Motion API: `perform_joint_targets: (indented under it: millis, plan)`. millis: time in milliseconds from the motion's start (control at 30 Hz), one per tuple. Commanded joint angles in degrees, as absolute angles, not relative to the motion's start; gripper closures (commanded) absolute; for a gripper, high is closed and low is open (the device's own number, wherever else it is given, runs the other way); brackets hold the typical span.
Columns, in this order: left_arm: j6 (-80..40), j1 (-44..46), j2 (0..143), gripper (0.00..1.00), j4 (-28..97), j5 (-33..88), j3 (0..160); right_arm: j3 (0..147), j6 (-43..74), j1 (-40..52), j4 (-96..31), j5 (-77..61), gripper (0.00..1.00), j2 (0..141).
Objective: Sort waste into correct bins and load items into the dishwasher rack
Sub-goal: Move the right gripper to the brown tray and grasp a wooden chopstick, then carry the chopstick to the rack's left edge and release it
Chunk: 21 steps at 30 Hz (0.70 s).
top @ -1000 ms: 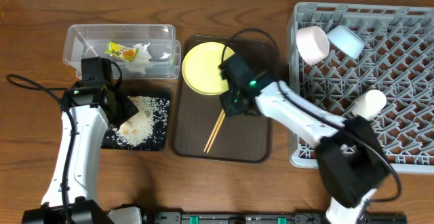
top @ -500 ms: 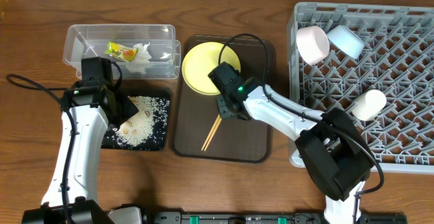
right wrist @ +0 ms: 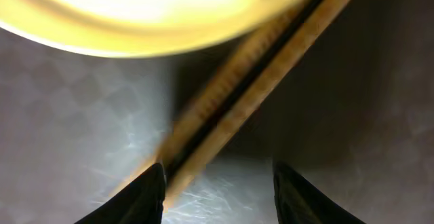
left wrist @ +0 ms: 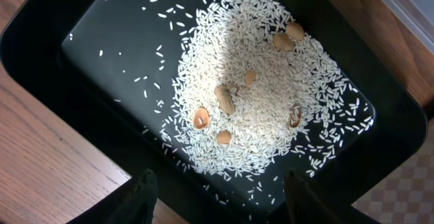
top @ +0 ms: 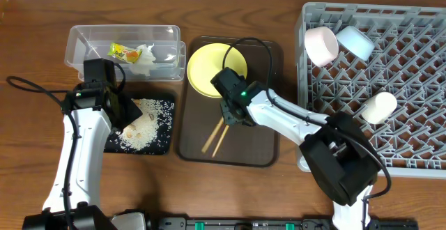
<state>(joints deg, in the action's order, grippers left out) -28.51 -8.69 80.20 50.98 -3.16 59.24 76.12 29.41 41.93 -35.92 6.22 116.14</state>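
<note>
The right gripper (right wrist: 220, 193) hangs low over the dark brown serving tray (top: 259, 145), its fingers (right wrist: 146, 197) spread. The wooden chopsticks (right wrist: 271, 81) lie flat on the tray and run diagonally between the fingers, unclamped. Their shafts pass just beside one finger, and whether they touch it I cannot tell. The far ends reach the rim of the yellow plate (top: 209, 68), which sits at the back of the same tray.

The left gripper (left wrist: 224, 198) hovers over the black tray (left wrist: 41, 41), spread and holding nothing. Below it lies a heap of rice grains (left wrist: 251, 115) with a few tan nut pieces (left wrist: 225, 100).

The clear tub (top: 90, 36) holds the snack wrapper (top: 124, 50) and the tissue (top: 145, 56). The grey dishwasher rack (top: 411, 77) on the worktop (top: 209, 188) carries the pale pink bowl (top: 320, 45), the light blue bowl (top: 355, 42) and the white cup (top: 378, 106).
</note>
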Motion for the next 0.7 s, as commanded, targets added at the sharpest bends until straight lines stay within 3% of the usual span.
perform_joint_targets:
  millis: [0, 133, 300, 367, 500, 667]
  plan:
    - [-28.8, -8.9, 79.7, 0.37, 51.1, -3.5, 59.9, 76.1, 31.9, 42.4, -37.2, 7.2, 0.49, 118.4]
    - [-28.8, -8.9, 79.7, 0.37, 51.1, -3.5, 59.9, 76.1, 31.9, 42.4, -38.5, 7.5, 0.50, 118.4]
    - [-28.8, -8.9, 79.7, 0.37, 51.1, -3.5, 59.9, 76.1, 33.5, 41.8, -39.7, 7.4, 0.85, 118.3]
    - [-28.8, -8.9, 79.7, 0.37, 51.1, -3.5, 59.9, 76.1, 33.8, 40.9, -40.2, 7.2, 0.93, 118.3]
    - [-28.8, -8.9, 79.7, 0.37, 51.1, -3.5, 59.9, 76.1, 33.8, 38.5, -42.3, 6.9, 0.99, 118.3]
    - [-28.8, -8.9, 79.7, 0.37, 51.1, -3.5, 59.9, 76.1, 33.1, 35.5, -43.4, 6.8, 0.99, 118.1]
